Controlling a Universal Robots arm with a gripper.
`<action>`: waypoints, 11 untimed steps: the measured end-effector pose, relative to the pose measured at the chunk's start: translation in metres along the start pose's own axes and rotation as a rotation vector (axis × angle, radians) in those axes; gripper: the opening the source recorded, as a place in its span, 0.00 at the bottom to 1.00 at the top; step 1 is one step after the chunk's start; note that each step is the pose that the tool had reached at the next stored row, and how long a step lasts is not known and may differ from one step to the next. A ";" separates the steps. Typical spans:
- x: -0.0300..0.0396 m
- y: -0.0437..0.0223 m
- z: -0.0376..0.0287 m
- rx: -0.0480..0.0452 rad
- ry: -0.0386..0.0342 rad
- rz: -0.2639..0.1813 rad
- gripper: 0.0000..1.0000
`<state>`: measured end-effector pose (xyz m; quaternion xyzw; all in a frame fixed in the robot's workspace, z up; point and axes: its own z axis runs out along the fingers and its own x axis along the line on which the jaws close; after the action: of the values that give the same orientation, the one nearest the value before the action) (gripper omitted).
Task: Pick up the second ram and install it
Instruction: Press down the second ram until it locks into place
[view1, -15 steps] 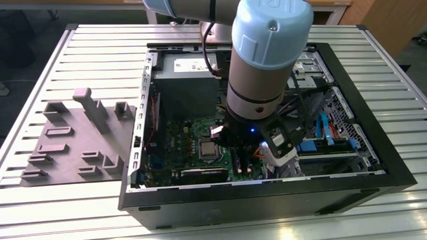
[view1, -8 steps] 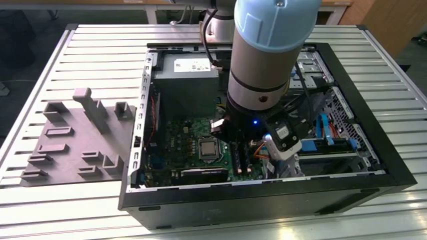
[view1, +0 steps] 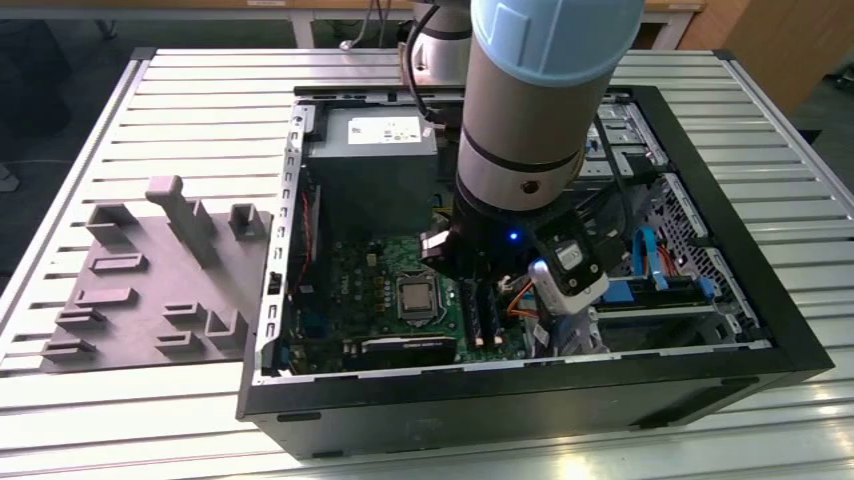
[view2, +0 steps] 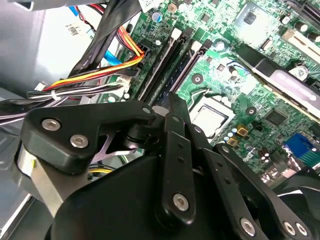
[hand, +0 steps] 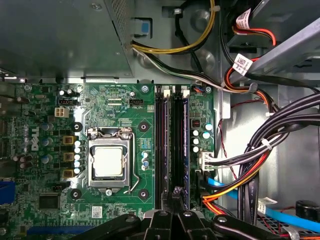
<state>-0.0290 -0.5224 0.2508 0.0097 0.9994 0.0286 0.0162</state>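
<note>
Directly beneath the black pincer (hand: 176, 196), clamped together, the slim dark-green second ram (hand: 184, 145) is pressed down for seating.

Open black computer case (view1: 534, 390) on the slatted metal worktop (view1: 214, 90); grey moulded tray (view1: 147, 280) beside it, toward the exterior view's left.

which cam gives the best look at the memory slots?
First wrist view: the memory slots run full length beside the processor socket, seen straight on. The second wrist view shows them slanted, their near end behind the hand. In the exterior view the arm partly covers them.
</note>
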 end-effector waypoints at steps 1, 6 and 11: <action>0.0000 0.0000 0.0000 0.0000 0.0000 0.000 0.11; 0.0000 0.0013 -0.0002 0.0004 0.0002 0.000 0.11; 0.0001 0.0070 0.0003 0.0002 0.0001 0.000 0.11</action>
<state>-0.0290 -0.5153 0.2510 0.0097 0.9994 0.0285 0.0162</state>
